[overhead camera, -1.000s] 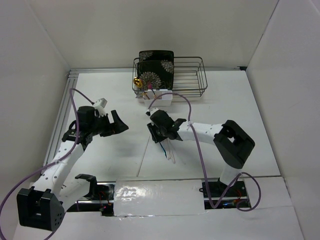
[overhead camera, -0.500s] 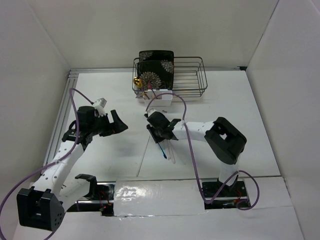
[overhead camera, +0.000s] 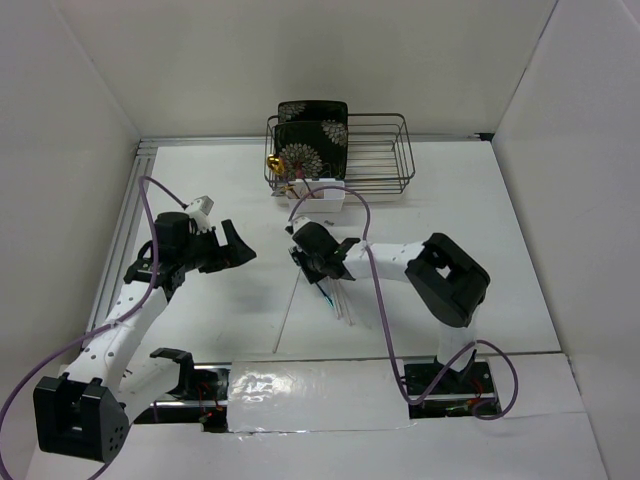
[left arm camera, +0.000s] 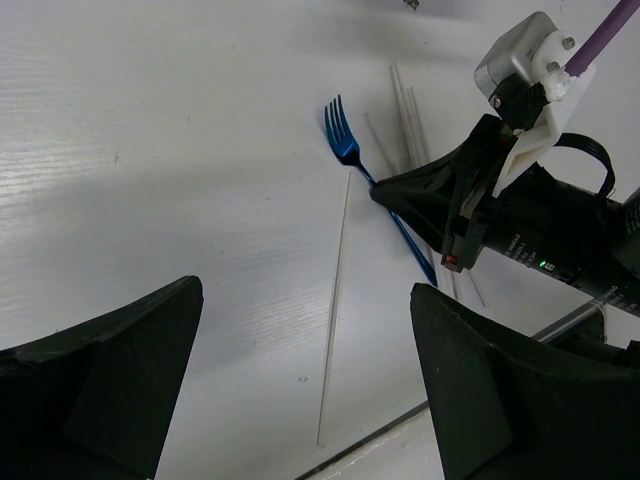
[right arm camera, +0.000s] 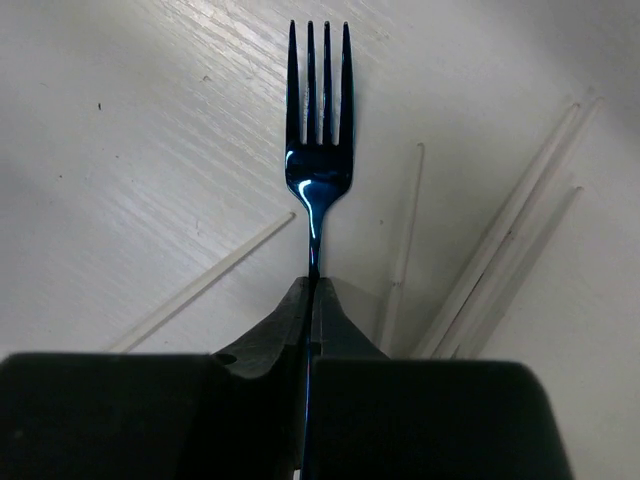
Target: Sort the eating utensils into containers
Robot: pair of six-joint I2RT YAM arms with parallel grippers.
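1. The white tabletop is walled by plain white panels. A black wire dish rack stands at the far edge, and a small white compartmented plastic caddy sits against the rack's near side.
2. My right claw is pinched fully shut on the handle of the small blue metal fork, well nearer than the caddy. I cannot tell whether the fork is resting on the table or just off it.
3. Pale thin chopsticks lie just beside the fork, also nearer than the caddy.
4. My left claw hangs wide open and empty, left of the caddy.
5. I judge the grasp made and the lift pending. Next I should raise the fork clear of the chopsticks, carry it to the caddy and drop it into a compartment.
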